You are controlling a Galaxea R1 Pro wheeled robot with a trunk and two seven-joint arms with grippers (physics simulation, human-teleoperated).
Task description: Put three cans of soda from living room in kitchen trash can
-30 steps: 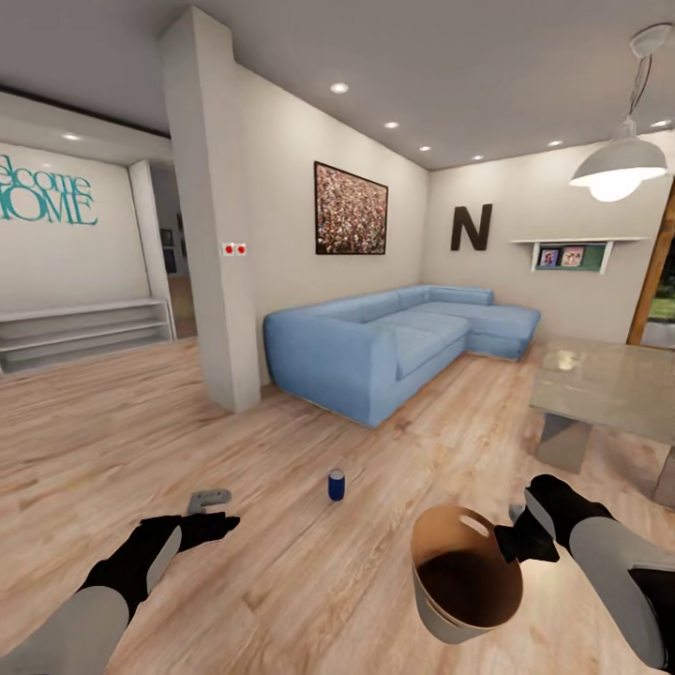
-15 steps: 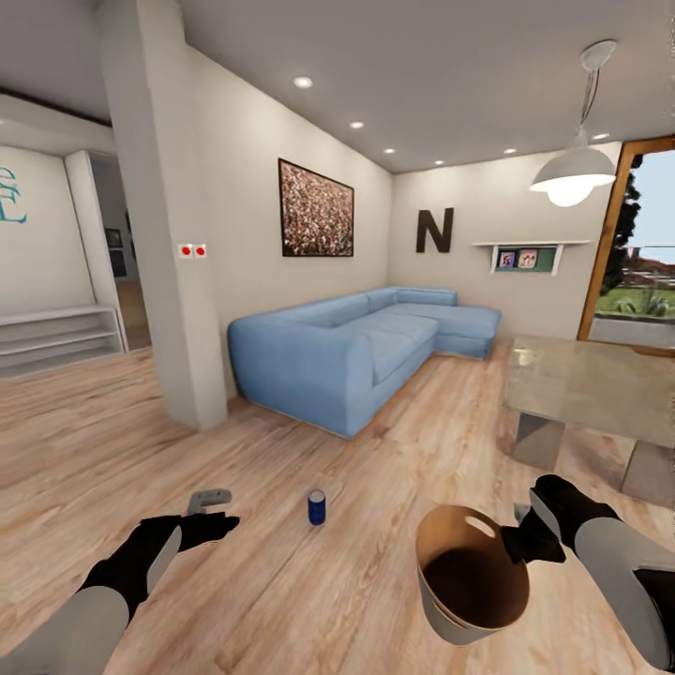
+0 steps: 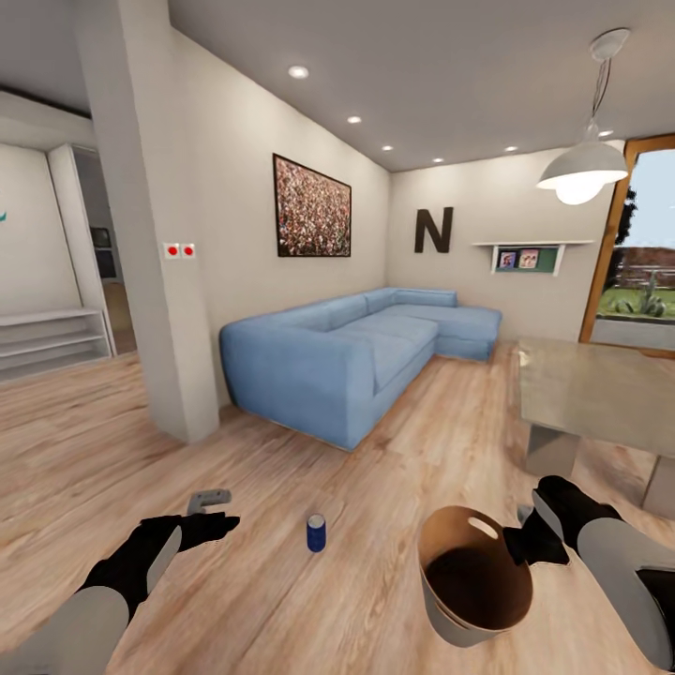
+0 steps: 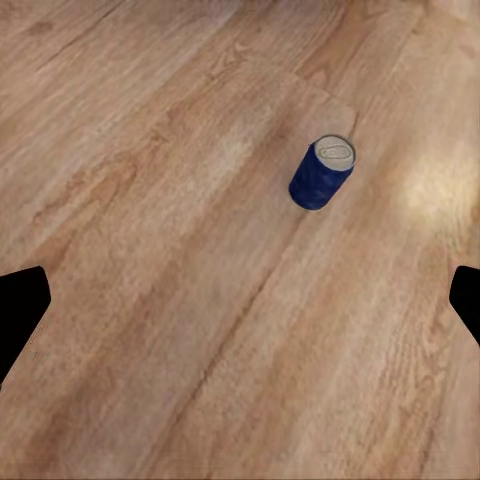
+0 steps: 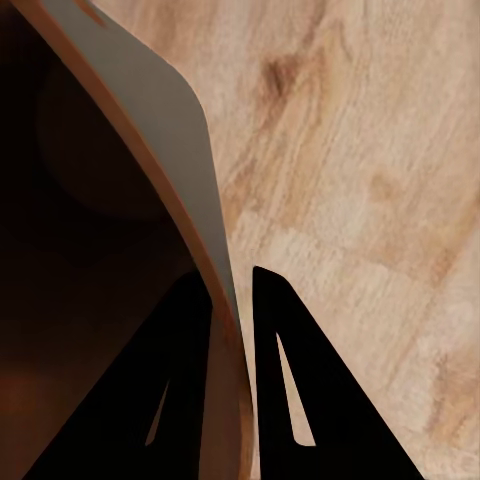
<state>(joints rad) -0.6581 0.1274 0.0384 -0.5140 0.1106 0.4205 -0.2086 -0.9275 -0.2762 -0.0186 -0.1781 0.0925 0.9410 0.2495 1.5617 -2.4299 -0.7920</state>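
One dark blue soda can (image 3: 316, 532) stands upright on the wood floor of the living room, between my two arms and a little ahead of them. It also appears below my left wrist camera as the can (image 4: 322, 173). My left gripper (image 3: 214, 506) hovers open to the can's left, with nothing between its fingers (image 4: 22, 308). My right gripper (image 3: 521, 536) is shut on the rim of the trash can (image 3: 469, 581), held tilted above the floor with its tan wall (image 5: 175, 140) pinched between the fingers (image 5: 290, 380). The bin's inside is dark. The two orange cans are out of view.
A blue corner sofa (image 3: 356, 352) stands ahead. A white pillar (image 3: 155, 281) rises at the left. The grey low table (image 3: 591, 389) is close on the right, near my right arm. Open plank floor (image 3: 281, 450) lies around the can.
The whole view has shifted as the camera moved: pillar and sofa slid left, and the blue can sits closer and lower. Both arms keep their pose, the bin still gripped.
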